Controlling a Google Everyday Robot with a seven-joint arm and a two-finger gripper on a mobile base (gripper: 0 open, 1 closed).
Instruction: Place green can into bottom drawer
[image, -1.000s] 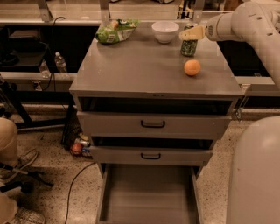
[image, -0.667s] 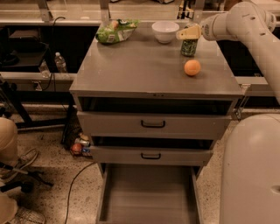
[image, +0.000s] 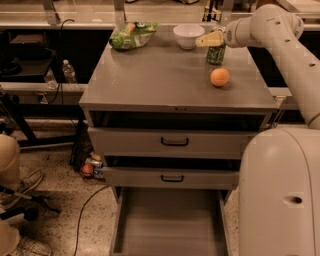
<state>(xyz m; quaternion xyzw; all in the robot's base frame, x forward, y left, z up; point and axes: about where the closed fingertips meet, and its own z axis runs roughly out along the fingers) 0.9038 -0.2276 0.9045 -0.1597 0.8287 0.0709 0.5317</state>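
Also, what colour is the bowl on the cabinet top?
The bowl is white, clearest in the camera view; the gripper is at the can beside it.

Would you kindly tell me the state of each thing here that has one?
green can: upright on the cabinet top, under the pincer
pincer: at the can's top
bottom drawer: pulled open
top drawer: slightly ajar
middle drawer: slightly ajar
white bowl: upright
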